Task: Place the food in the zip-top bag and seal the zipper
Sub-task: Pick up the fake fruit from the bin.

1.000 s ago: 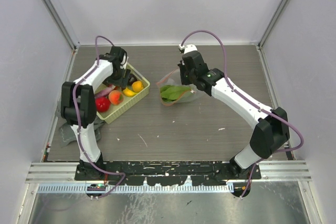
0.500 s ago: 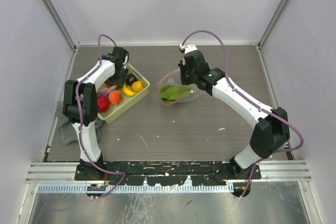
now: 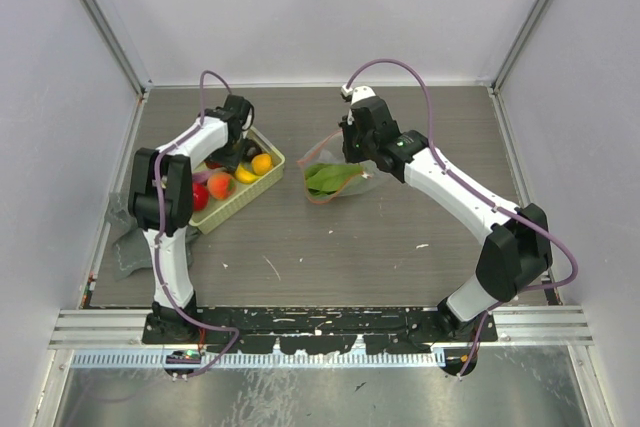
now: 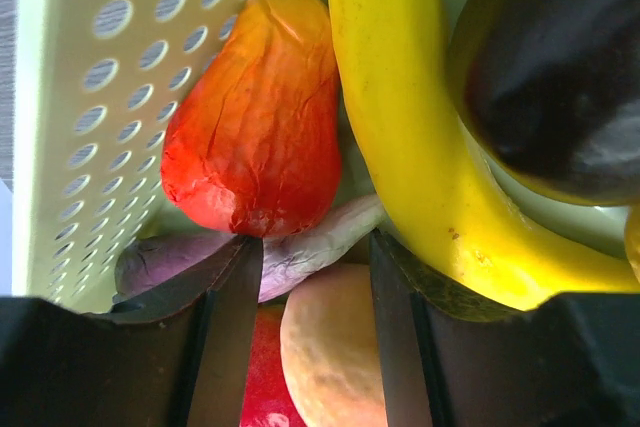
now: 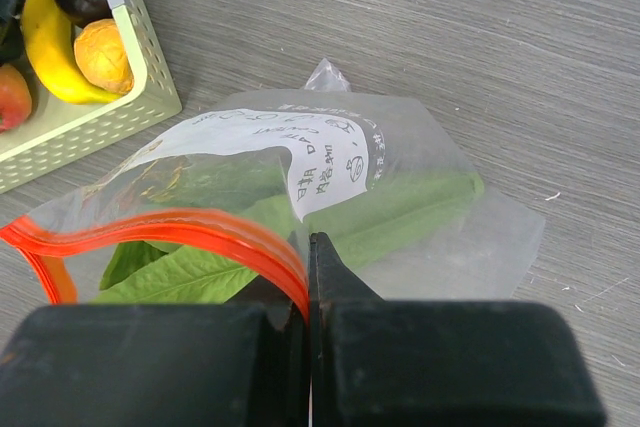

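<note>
left hand: open, down in the basket, by the pink-purple piece and banana | right hand: pinched tight on the zipper | zip-top bag: on the worktop, mouth open, green leaf inside

We see bright, even, diffuse light from above in the top view. The grey worktop is evenly lit from edge to edge, with only soft, faint shadows and no harsh glare, and the detail is fairly sharp.

The left wrist view is an extreme close-up. The banana has a soft highlight and the dark brown piece has a dull sheen. The left claw is dark and blurred along the bottom.

In the right wrist view the zip-top bag shows a mild, milky glare. The worktop grain is crisp, and the right claw is a black, unfocused mass.
</note>
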### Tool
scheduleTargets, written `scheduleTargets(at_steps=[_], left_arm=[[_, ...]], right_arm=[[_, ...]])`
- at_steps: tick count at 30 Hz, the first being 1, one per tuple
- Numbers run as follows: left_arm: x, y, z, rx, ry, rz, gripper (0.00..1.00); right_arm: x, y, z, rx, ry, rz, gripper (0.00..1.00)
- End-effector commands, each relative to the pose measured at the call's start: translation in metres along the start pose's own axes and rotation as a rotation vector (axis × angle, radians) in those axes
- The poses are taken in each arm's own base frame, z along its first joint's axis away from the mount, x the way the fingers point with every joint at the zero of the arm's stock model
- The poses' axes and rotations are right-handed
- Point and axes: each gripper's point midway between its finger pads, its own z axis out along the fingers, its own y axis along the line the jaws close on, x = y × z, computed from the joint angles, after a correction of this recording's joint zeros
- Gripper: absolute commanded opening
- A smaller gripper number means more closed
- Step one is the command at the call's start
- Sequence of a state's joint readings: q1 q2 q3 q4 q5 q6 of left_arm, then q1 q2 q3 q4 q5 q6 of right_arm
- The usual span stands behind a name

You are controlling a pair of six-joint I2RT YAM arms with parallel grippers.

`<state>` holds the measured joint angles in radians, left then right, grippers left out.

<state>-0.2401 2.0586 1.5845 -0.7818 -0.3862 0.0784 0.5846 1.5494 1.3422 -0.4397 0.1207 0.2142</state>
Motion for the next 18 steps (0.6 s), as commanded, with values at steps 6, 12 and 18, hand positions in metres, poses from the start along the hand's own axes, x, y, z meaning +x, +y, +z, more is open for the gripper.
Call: scheduleTargets(at_steps=[6,12,18], left_arm=[[-0.002,-0.013,-0.006,0.1,0.001,0.022,0.51],[-0.013,-0.006,-0.03,0.095,-0.013,-0.092,0.54],[-0.029,0.0,-0.055,0.081,-0.069,-0.343,0.61]], right_arm=[[-0.021,0.005,-0.005,-0.038,-0.076,0.022,0.04],[-0.022,0.003,-0.008,-0.036,-0.08,0.024,0.04],[-0.024,0.003,-0.009,-0.038,-0.085,0.027,0.04]])
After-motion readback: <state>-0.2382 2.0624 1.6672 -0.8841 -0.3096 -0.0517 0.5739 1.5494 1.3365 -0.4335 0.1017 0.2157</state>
